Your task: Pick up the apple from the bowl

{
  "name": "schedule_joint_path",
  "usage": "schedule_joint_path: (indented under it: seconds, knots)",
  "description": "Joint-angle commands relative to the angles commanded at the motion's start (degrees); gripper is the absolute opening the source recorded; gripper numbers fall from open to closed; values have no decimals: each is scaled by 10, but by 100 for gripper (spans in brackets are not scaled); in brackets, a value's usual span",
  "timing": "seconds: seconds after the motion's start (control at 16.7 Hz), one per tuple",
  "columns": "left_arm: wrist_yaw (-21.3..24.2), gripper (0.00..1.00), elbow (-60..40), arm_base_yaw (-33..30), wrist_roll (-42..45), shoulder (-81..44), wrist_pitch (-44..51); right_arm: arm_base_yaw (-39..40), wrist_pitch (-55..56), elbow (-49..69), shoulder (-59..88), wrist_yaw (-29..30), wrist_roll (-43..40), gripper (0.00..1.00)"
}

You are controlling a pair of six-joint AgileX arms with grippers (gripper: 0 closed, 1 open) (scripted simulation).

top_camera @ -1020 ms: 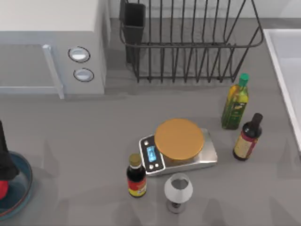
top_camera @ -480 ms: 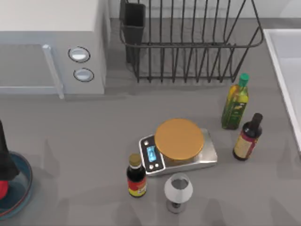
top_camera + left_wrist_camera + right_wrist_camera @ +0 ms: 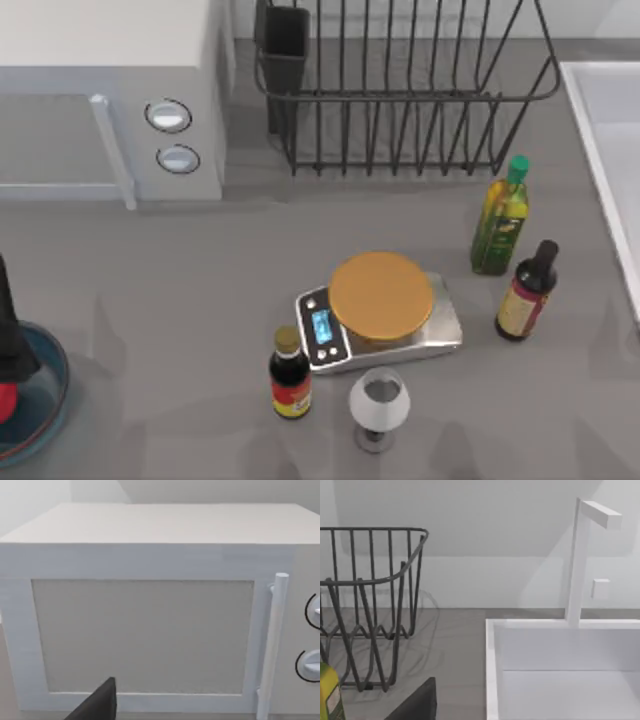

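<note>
At the top view's left edge:
Microwave: set at the back left of the table, well apart from the task's things; its door and handle are faced by the left wrist view.
Dish rack: placed at the back centre, dark wire, not involved.
Scale: seen near the table's middle with an orange plate, ringed by bottles and a wine glass, all well clear of the bowl.
Bowl: found at the near left corner, cut off by the top view's edge; shallow, translucent blue, with a thin dark rim. It is judged light and liable to slide or tip if the apple is dragged against its wall.
Left gripper: seen as a dark shape standing over the bowl, directly above the red fruit; whether its fingers are spread or pressed together cannot be told.
Apple: lodged inside the bowl, a sliver of bright red showing beneath the gripper. It is judged firm, smooth, fairly light and round, so slippery. It is best taken across its widest middle, with opposed fingers and a straight lift.
Right arm: parked toward the right side, its wrist view facing the sink.
</note>
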State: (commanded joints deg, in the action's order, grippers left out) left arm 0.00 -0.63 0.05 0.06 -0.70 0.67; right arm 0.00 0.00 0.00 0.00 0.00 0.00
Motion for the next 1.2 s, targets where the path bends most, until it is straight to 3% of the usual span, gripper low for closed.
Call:
schedule_joint_path:
  seconds: [0.3,0.96,1.2]
  knots:
    - [0,100,-95,8,10,-122,101,0,0,0,0,0,0,100]
    - [0,100,-448,37,45,-672,481,0,0,0,0,0,0,100]
    - [0,100,-536,44,54,-810,575,0,0,0,0,0,0,100]
